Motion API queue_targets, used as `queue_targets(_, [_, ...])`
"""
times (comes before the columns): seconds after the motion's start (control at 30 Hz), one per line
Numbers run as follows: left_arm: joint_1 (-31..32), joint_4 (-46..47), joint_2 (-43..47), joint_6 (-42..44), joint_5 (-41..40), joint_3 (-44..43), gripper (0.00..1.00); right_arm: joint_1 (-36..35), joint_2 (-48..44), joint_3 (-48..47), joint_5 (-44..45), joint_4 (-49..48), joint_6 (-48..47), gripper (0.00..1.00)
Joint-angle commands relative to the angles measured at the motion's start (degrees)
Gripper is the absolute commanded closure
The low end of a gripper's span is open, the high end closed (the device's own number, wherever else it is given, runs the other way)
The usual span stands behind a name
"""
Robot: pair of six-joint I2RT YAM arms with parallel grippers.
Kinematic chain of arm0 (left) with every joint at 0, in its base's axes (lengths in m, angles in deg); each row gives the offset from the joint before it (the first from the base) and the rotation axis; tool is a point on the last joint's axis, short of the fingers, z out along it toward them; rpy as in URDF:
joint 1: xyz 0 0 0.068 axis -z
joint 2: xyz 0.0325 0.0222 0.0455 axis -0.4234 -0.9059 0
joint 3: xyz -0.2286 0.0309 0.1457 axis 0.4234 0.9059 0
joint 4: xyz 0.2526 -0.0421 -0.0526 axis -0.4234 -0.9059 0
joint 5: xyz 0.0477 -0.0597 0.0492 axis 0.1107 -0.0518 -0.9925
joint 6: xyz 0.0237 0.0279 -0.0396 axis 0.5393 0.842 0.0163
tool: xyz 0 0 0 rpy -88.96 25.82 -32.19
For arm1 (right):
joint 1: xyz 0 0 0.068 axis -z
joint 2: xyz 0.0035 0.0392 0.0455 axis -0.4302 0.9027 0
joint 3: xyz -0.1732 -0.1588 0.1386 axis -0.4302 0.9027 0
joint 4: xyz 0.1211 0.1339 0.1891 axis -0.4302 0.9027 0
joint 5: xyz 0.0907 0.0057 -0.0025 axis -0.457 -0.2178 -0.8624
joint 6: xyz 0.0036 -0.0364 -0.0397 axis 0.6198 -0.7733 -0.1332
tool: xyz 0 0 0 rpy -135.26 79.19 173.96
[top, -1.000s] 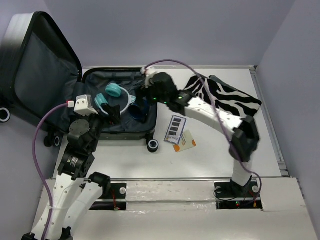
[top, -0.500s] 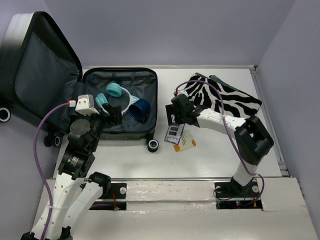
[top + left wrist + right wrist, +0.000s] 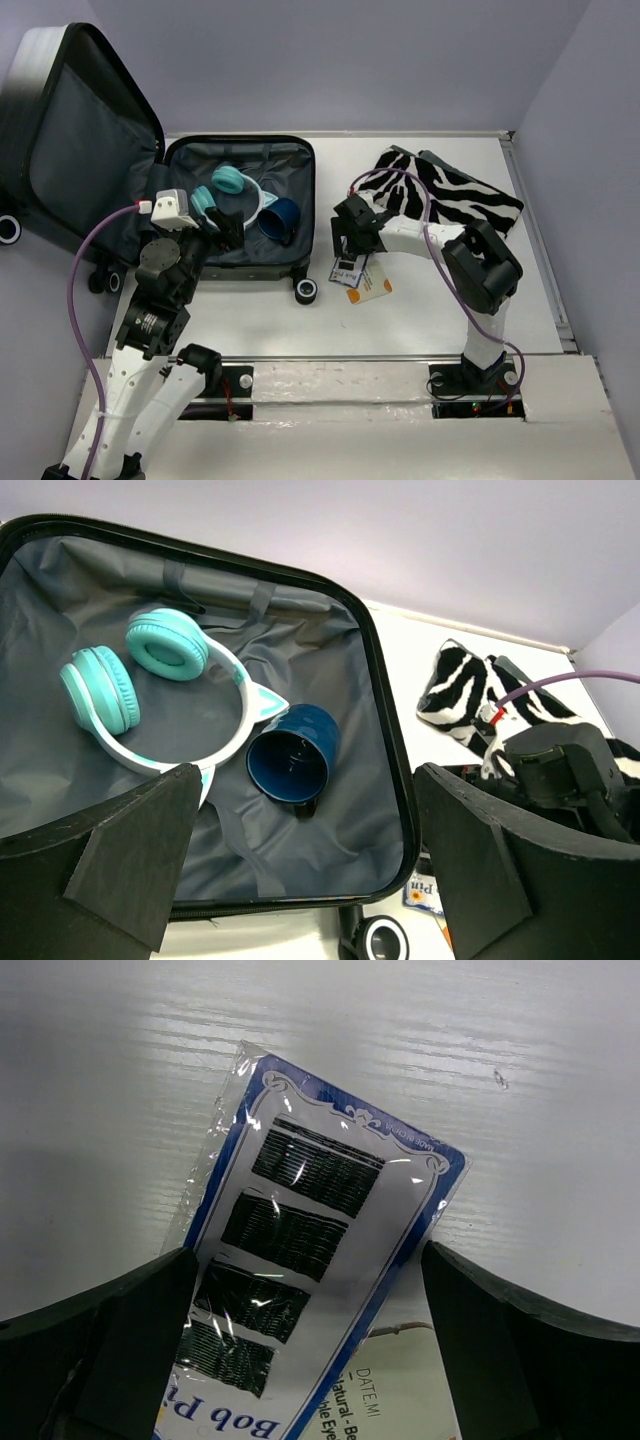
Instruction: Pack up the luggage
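The luggage (image 3: 292, 168) lies open on the table's left, its lid (image 3: 80, 130) propped up to the left. Teal headphones (image 3: 232, 190) and a blue mug (image 3: 281, 220) lie on its grey lining (image 3: 330, 830). My left gripper (image 3: 222, 222) hovers open over the near part of the case, with the mug (image 3: 293, 760) seen between its empty fingers (image 3: 150, 840). My right gripper (image 3: 350, 245) stands open just above a bobby-pin card (image 3: 310, 1250) lying on the table right of the case. Its fingers straddle the card without closing on it.
A beige-and-orange packet (image 3: 372, 287) lies partly under the bobby-pin card (image 3: 346, 268). A zebra-striped pouch (image 3: 450, 190) rests at the back right. One suitcase wheel (image 3: 308, 291) sticks out near the card. Purple walls close in the table at the back and right.
My right gripper has left the suitcase, swung right and come down over the bobby-pin card, its jaws widening. The mug stays in the case. The left arm has not moved.
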Motion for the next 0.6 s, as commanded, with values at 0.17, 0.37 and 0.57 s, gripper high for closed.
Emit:
queue_targets(0.17, [0.6,3.0,0.4,0.7,0.6,-0.9,0.01,-0.3,4.4,-3.0,0.7,0.4,1.5,0.31])
queue_targets(0.37, [0.6,2.9,0.4,0.7,0.6,-0.8,0.01,-0.3,5.0,-4.6,2.4,0.4,1.3,0.73])
queue_targets(0.57, [0.6,3.0,0.4,0.7,0.7,-0.8,0.01,-0.3,-0.4,-6.5,5.5,-1.5,1.6,0.93])
